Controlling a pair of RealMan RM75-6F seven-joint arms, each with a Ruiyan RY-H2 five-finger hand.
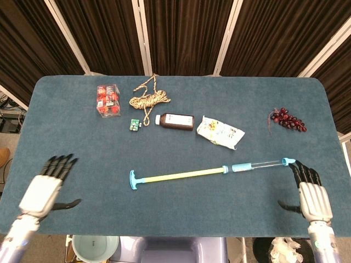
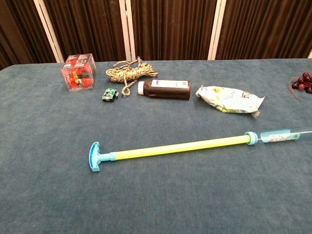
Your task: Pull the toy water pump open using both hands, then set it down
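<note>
Head and chest views of a blue-covered bench. The toy water pump lies flat on the bench near its front middle, fully extended: its blue T-handle points toward the robot's left, the yellow rod runs rightward and slightly away from the robot, and the clear barrel with its blue tip ends close to the right hand. The left hand sits over the front left edge of the bench, well apart from the T-handle, its fingers spread and extended, grasping nothing. The right hand sits over the front right corner, fingers likewise apart and released, its fingertips near the barrel's tip; whether they touch it cannot be told. Neither hand appears in the chest view. Along the far half of the bench, from left to right: a clear box of red toys; a coil of rope; a small green toy car just in front of the rope; a brown bottle lying on its side with its white cap toward the rope; a crumpled white snack packet just beside the bottle's base; and a bunch of dark red toy grapes, well apart at the right.
</note>
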